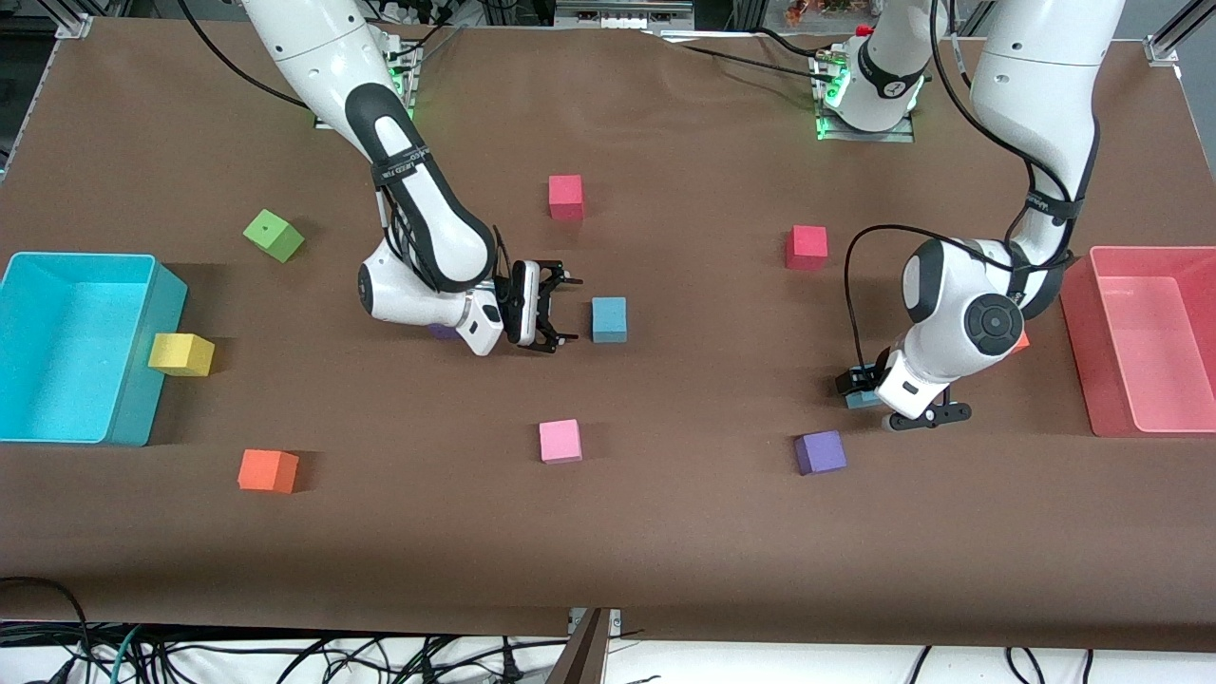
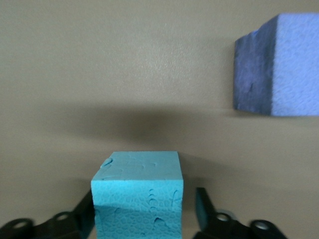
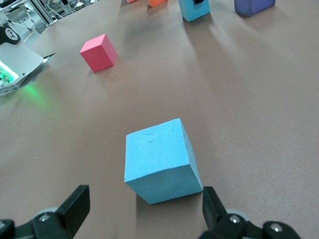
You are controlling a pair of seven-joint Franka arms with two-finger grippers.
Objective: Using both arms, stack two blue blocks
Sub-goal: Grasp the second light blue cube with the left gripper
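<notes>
Near the middle of the front view one blue block [image 1: 609, 319] sits on the brown desk [image 1: 665, 532] just in front of the right gripper [image 1: 560, 312], whose jaws stand apart and hold nothing, with a pink block [image 1: 560, 441] lower down and a red block [image 1: 565, 198] higher up. At the lower right the left gripper [image 1: 863, 388] is down at the desk with its jaws around the second blue block [image 2: 137, 199], though whether they press on it I cannot tell, and a purple block [image 1: 820, 452] lies just beside it. The cyan bin [image 1: 57, 418] at the frame's left edge and the pink bin [image 1: 1111, 380] at its right edge show nothing inside; a yellow block [image 1: 180, 354] rests against the cyan bin's wall.
</notes>
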